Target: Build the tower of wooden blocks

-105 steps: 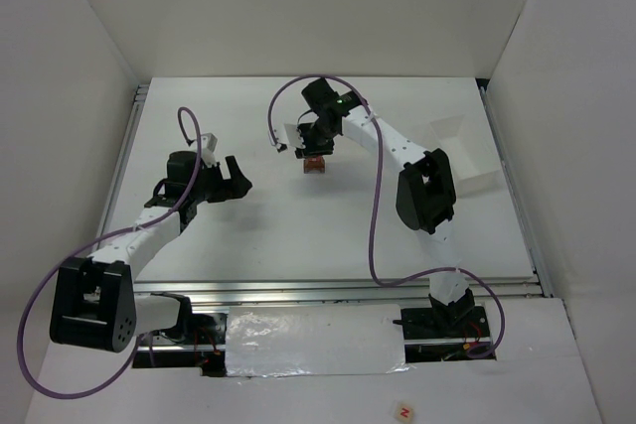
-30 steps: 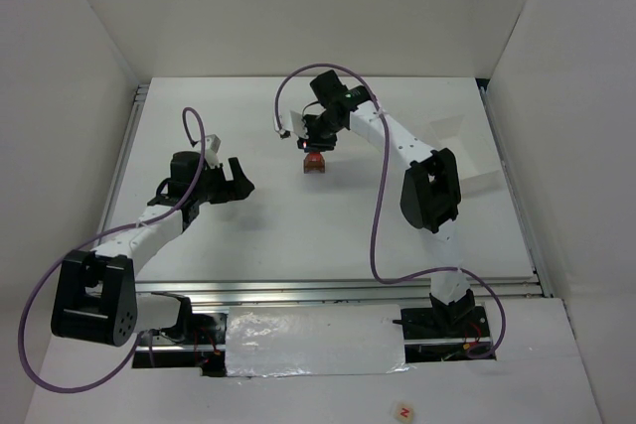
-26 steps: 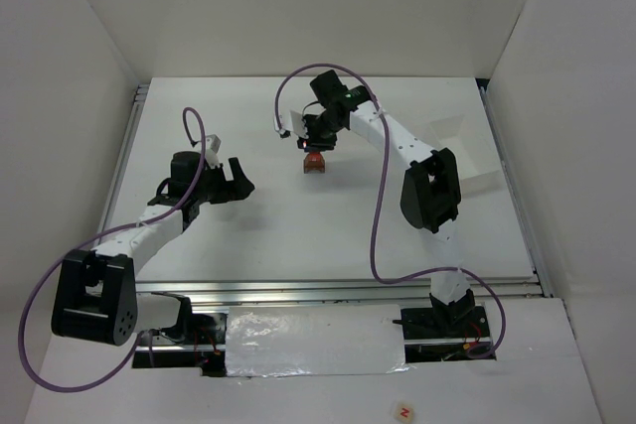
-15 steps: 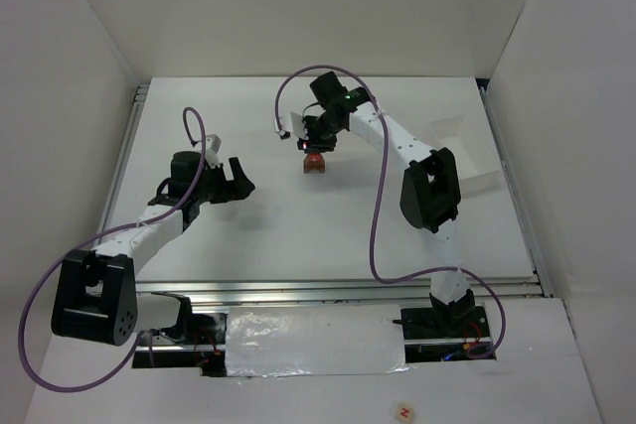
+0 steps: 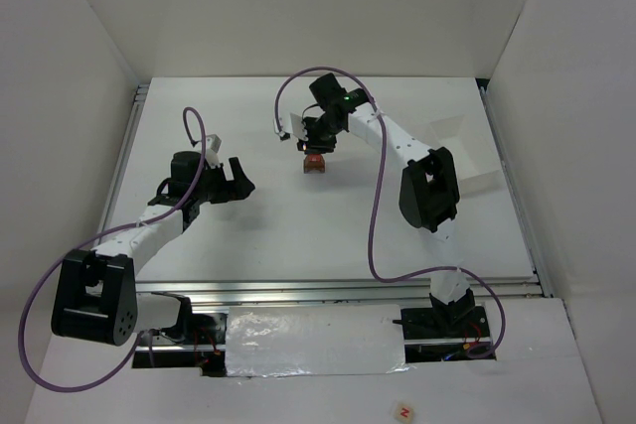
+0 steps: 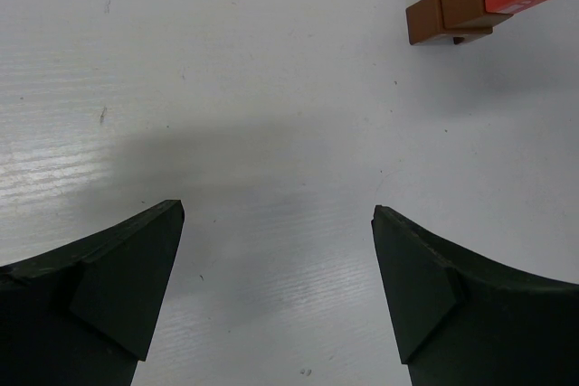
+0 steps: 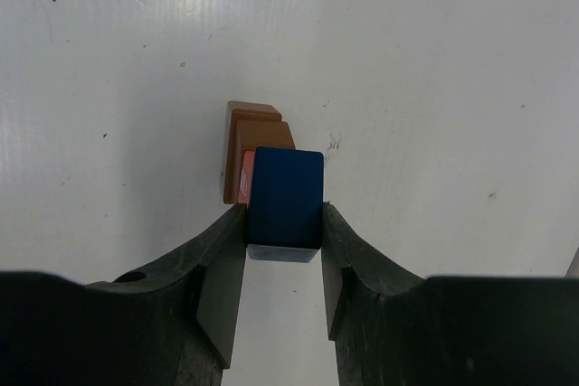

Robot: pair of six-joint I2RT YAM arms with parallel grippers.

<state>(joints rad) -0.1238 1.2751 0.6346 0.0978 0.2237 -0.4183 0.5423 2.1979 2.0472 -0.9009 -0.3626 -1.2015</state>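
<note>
White counter (image 5: pixel 298 235), the largest item, carries everything. A white tray (image 5: pixel 459 151) lies at its right edge, well apart from the work.

L. claw (image 6: pixel 279 212): jaws wide apart, nothing between them, over bare counter left of centre. The stack shows only in the far right corner of its view.

R. claw (image 7: pixel 285 223): clamped on the blue wedge (image 7: pixel 287 196), one finger per side face, directly over the wood block tower (image 5: pixel 315 163). The tower stands approx. mid-counter, in the far half.

Stack, bottom up: two brown blocks (image 7: pixel 258 133), red cube (image 7: pixel 244 178), then the wedge. From the wrist view the cube is only a thin sliver along the wedge's left side, so the wedge looks offset slightly to the right. Whether it is fully seated cannot be told; the L. wrist view suggests contact w/ the cube.

Step in hand (judged): placing the top piece.

Good practice:
- Centre the wedge over the cube before letting go.
- Set the flat face down flush, w/o side push.
- Part the fingers slowly and evenly so neither drags the wedge.
- Lift straight up, clear of the stack.
- Keep the L. claw away.

Main risk: a tall, narrow stack tips at a light nudge.
</note>
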